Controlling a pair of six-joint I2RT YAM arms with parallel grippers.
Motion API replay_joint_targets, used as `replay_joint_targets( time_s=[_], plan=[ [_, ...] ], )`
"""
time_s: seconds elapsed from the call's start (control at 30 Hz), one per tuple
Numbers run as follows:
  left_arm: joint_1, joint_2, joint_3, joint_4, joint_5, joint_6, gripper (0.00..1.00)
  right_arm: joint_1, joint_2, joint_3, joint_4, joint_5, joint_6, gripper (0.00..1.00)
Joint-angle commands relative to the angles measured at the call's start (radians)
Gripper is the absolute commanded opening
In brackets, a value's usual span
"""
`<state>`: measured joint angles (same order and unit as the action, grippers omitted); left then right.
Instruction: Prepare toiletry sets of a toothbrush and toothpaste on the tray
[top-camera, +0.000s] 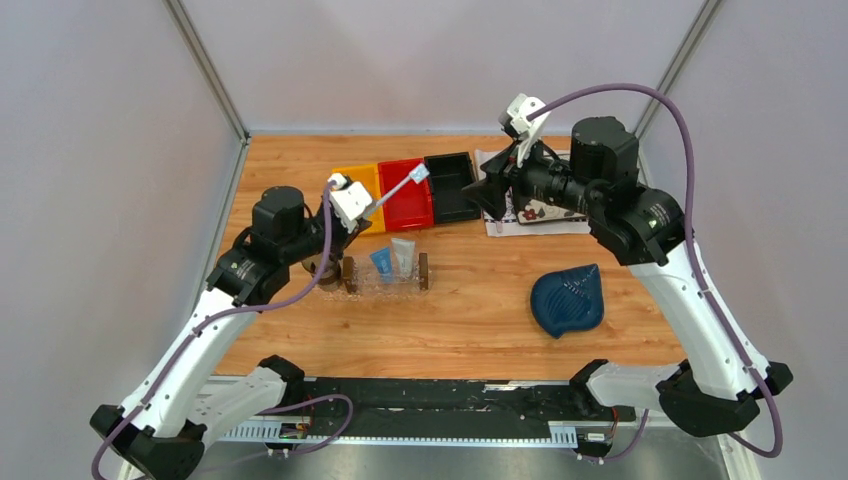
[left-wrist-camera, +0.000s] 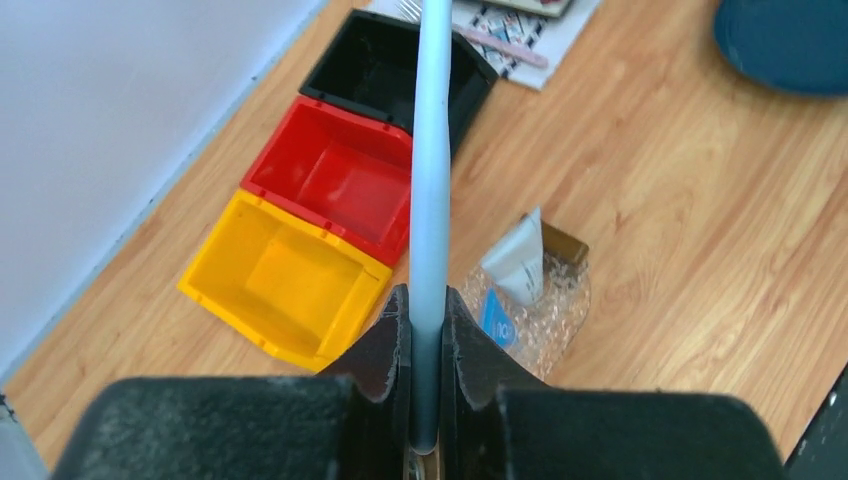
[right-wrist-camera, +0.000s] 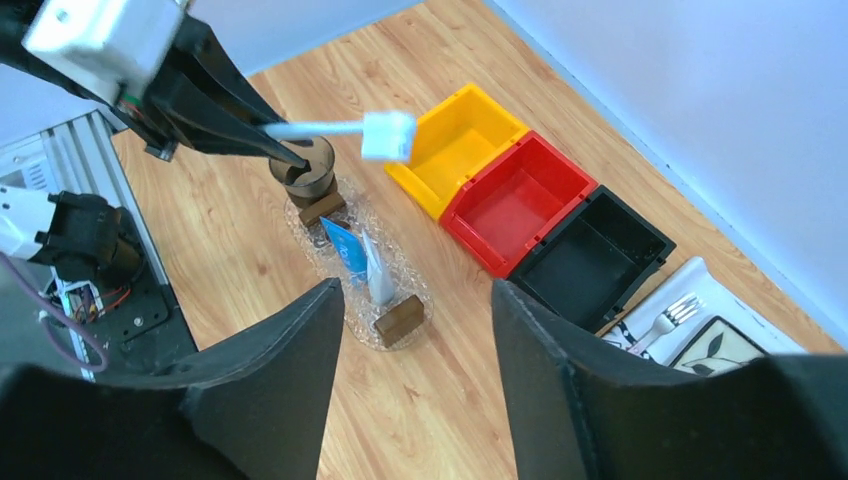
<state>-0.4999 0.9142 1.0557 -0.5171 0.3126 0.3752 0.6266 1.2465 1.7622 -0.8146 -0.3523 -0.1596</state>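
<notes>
My left gripper (top-camera: 372, 208) is shut on the toothbrush (top-camera: 398, 188), held in the air above the tray's left end and pointing at the red bin. In the left wrist view the pale blue handle (left-wrist-camera: 432, 180) runs up from between the shut fingers (left-wrist-camera: 390, 350). The clear tray (top-camera: 385, 287) holds the blue toothpaste tube (top-camera: 381, 262) and the white-grey tube (top-camera: 403, 255) side by side. My right gripper (top-camera: 490, 195) is open and empty, high beyond the black bin. Its view shows the toothbrush head (right-wrist-camera: 388, 135), the tray (right-wrist-camera: 408, 280) and both tubes (right-wrist-camera: 360, 262).
Yellow (top-camera: 362, 182), red (top-camera: 406, 192) and black (top-camera: 449, 185) bins stand in a row behind the tray. A brown cup (top-camera: 325, 270) sits at the tray's left end. A floral plate with a fork (right-wrist-camera: 665, 320) lies at back right. A dark blue leaf dish (top-camera: 568, 300) lies right.
</notes>
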Motion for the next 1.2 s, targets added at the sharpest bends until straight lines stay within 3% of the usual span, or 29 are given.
replay_joint_targets(
  time_s=[0.0,0.1,0.37,0.63,1.0,1.17],
  plan=[
    [0.057,-0.021,0.082,0.126,0.049,-0.225,0.0,-0.015,-0.047,-0.093,0.211,0.019,0.104,0.64],
    [0.09,-0.018,0.124,0.172,0.08,-0.355,0.0,-0.015,-0.05,-0.138,0.288,-0.017,0.153,0.69],
    [0.116,0.026,0.155,0.327,0.296,-0.626,0.0,-0.013,0.013,-0.135,0.388,-0.218,0.313,0.7],
    [0.116,0.049,0.008,0.703,0.499,-0.916,0.0,0.008,0.07,-0.127,0.497,-0.344,0.404,0.67],
    [0.115,0.057,-0.097,1.031,0.605,-1.127,0.0,0.065,0.151,-0.038,0.496,-0.372,0.394,0.63],
    [0.115,0.049,-0.129,1.078,0.615,-1.156,0.0,0.079,0.172,0.002,0.489,-0.404,0.382,0.61]
  ],
)
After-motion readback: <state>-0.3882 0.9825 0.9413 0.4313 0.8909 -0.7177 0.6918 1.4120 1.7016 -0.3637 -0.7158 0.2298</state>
